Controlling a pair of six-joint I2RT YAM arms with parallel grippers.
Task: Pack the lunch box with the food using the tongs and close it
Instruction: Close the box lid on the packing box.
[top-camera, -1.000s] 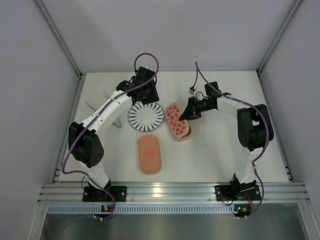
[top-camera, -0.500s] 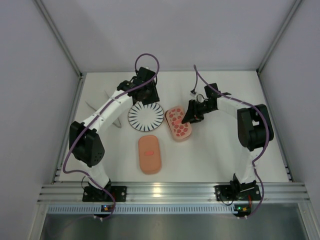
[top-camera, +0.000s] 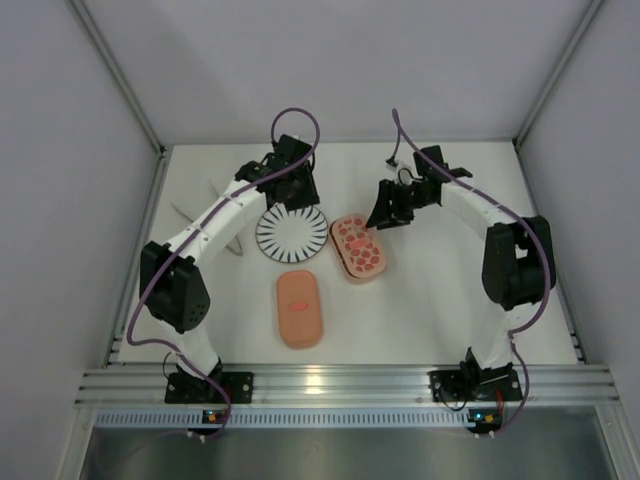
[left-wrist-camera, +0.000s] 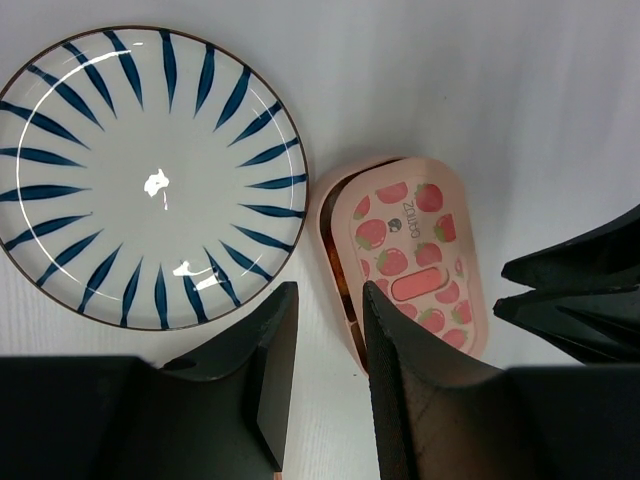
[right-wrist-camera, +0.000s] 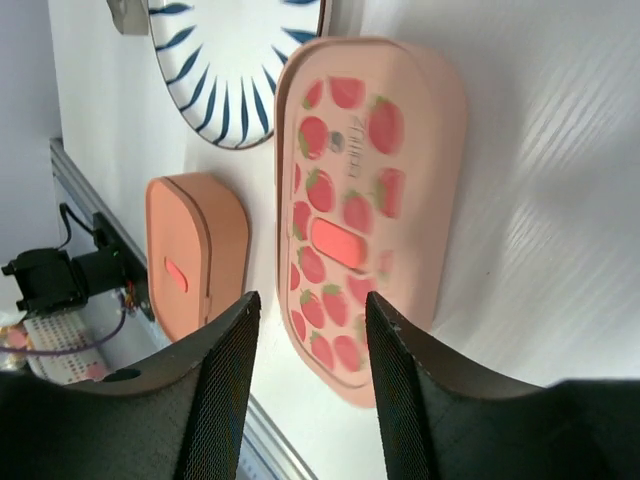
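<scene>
Top view: The left gripper (top-camera: 290, 190) hangs over the far rim of the striped plate (top-camera: 291, 232), and the right gripper (top-camera: 383, 215) stands just beyond the far end of the strawberry-lidded box (top-camera: 358, 248), not touching it. This box lies just right of the plate. The plain pink box (top-camera: 299, 308) lies nearer the arm bases, apart from both. The tongs (top-camera: 185, 211) lie at the left side of the table, partly hidden under the left arm and held by neither gripper

Left wrist view: The left gripper (left-wrist-camera: 328, 295) has its jaws parted and nothing between them. Below it sit the striped plate (left-wrist-camera: 150, 175) and the strawberry-lidded box (left-wrist-camera: 410, 265). The lid sits slightly askew, so a strip of the tray rim shows along one side, with orange-brown contents (left-wrist-camera: 337, 268) in the gap. The lid carries red strawberries, a raised red oblong tab at its middle and a short dark printed word, too small to read with certainty

Right wrist view: The right gripper (right-wrist-camera: 310, 300) is released, jaws apart and empty, above the strawberry-lidded box (right-wrist-camera: 360, 200). The printed word is illegible here too. The plain pink box (right-wrist-camera: 195, 265) bears one small red mark and no writing. The striped plate (right-wrist-camera: 240, 60) lies just beside the strawberry lid
</scene>
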